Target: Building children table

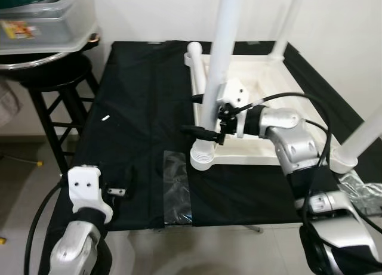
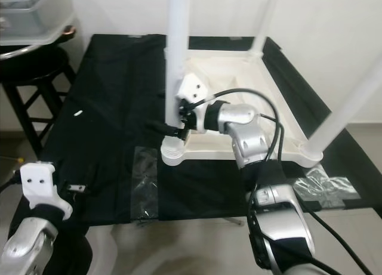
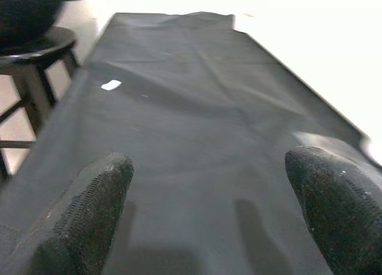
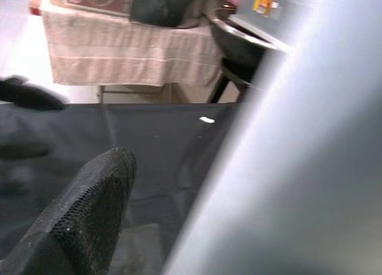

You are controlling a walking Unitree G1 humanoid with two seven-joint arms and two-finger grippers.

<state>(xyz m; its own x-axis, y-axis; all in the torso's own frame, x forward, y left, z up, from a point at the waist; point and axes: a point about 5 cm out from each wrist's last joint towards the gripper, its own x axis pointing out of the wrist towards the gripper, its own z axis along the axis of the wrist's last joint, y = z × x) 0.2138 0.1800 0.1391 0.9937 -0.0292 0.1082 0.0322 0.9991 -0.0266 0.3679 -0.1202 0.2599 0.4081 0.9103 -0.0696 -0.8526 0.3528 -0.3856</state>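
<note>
Black cloth (image 1: 143, 102) covers the counter, against a pale wall, and on it lies the white plastic children's table (image 1: 250, 117) upside down, its legs pointing upward. At the near-left corner the right gripper (image 1: 209, 129) reaches in from the side and its jaws are open around the near-left leg (image 1: 221, 48) low down, just above the ribbed socket (image 1: 203, 155) where the leg meets the tabletop; in the right wrist view one black finger (image 4: 83, 215) lies beside the pale blurred leg. Another leg (image 1: 286, 21) stands at the far-right corner, a third (image 1: 361, 141) at the near-right corner, and a short white stub (image 1: 194, 51) marks the far-left corner. The left gripper (image 3: 209, 215) hovers low over the near-left part of the cloth, jaws spread wide and holding nothing. A clear plastic bag (image 1: 177, 188) lies flat on the cloth near the front edge, between the two arms, and a second crumpled clear bag (image 1: 364, 191) lies by the near-right leg. A small white scrap (image 1: 106, 117) rests on the cloth farther left. Beside the counter on the left stands a black wooden stool (image 1: 48, 90) carrying a clear plastic storage box (image 1: 54, 24) with a colourful label (image 1: 17, 29), its writing too small to read.
</note>
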